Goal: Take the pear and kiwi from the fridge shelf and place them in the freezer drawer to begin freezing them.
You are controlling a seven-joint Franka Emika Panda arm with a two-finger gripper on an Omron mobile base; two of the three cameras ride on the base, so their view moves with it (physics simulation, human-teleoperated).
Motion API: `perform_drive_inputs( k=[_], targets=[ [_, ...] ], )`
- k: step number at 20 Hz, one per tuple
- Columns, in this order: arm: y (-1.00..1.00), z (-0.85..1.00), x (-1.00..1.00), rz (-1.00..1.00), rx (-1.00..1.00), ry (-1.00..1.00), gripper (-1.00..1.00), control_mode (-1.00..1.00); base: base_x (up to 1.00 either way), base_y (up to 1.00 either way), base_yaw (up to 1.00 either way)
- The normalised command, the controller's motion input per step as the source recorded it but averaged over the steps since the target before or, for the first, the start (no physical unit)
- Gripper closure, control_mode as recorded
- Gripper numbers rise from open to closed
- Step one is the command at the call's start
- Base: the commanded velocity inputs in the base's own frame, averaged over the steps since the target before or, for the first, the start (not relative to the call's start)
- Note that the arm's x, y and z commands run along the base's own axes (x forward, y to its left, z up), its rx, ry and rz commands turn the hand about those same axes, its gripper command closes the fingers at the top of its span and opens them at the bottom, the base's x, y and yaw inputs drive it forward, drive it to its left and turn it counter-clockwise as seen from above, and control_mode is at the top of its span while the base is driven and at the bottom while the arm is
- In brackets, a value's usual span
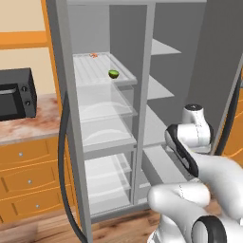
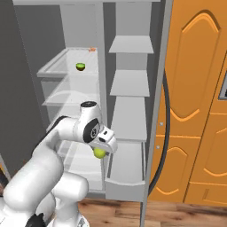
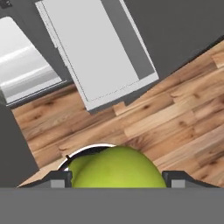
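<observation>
With the pear clamped in the gripper at lower centre of the right base view, just left of the open freezer drawer, neither fruit is in yet; the kiwi sits on the fridge shelf, upper left.

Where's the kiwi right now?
The kiwi sits on the fridge shelf, upper left, near its front right edge, with a tiny orange item farther back.
</observation>
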Motion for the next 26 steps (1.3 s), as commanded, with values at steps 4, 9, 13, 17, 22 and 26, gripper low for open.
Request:
perform_drive_inputs(
  k=[4, 9, 13, 17, 22, 26],
  targets=[
    [-0.22, -0.62, 0.74, -0.08, 0.00, 0.16, 1.00, -1.00, 0.00, 0.00, 0.00],
    [-0.21, -0.52, 0.46, -0.07, 0.00, 0.06, 1.00, -1.00, 0.00, 0.00, 0.00],
    [-0.23, -0.53, 0.38, -0.05, 0.00, 0.00, 1.00, -1.00, 0.00, 0.00, 0.00],
    [-0.19, -0.60, 0.45, -0.05, 0.00, 0.00, 1.00, -1.00, 0.00, 0.00, 0.00],
    [-0.18, -0.69, 0.40, -0.03, 0.00, 0.00, 1.00, -1.00, 0.00, 0.00, 0.00],
    [-0.07, -0.65, 0.41, -0.04, 0.00, -0.01, 1.00, -1.00, 0.00, 0.00, 0.00]
  ],
)
